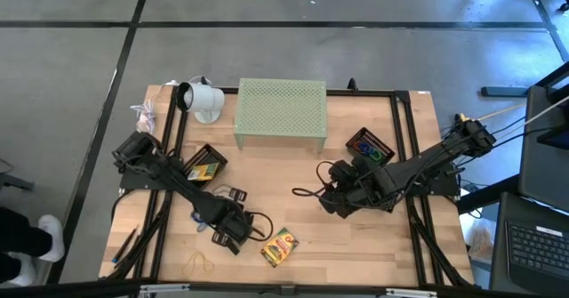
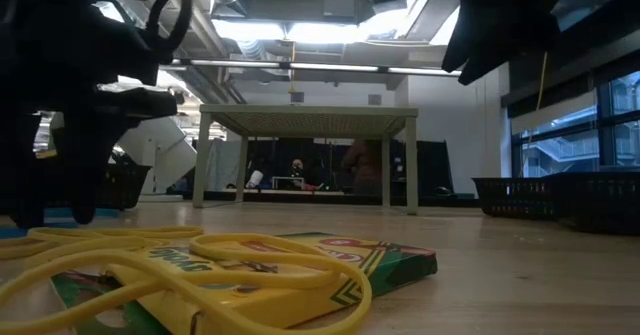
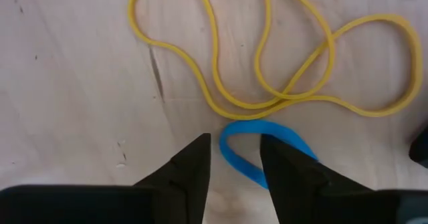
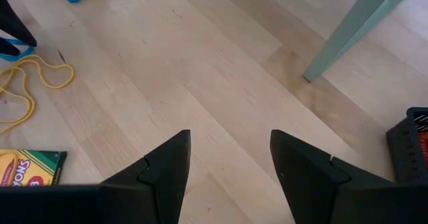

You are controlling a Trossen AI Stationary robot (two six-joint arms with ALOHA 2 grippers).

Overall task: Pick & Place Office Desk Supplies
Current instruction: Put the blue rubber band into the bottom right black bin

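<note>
Near the worktop's front edge, the left gripper (image 3: 234,167) hangs low with its jaws partly open; a blue rubber band (image 3: 257,150) lies on the wood between the fingertips, gripped by neither. Yellow rubber bands (image 3: 281,63) lie just beyond. The right gripper (image 4: 231,167), mid-worktop, stands open and empty above bare wood.

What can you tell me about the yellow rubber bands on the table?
The yellow rubber bands are thin, stretchy-looking loops lying flat on the pale wooden table, crossing over each other in a loose tangle. They look limp, not stretched. A blue rubber band lies right beside them, near where two loops cross, between the open fingers of the left claw. From above, they sit near the table's front edge, left of the crayon box. Nothing is holding them.
</note>
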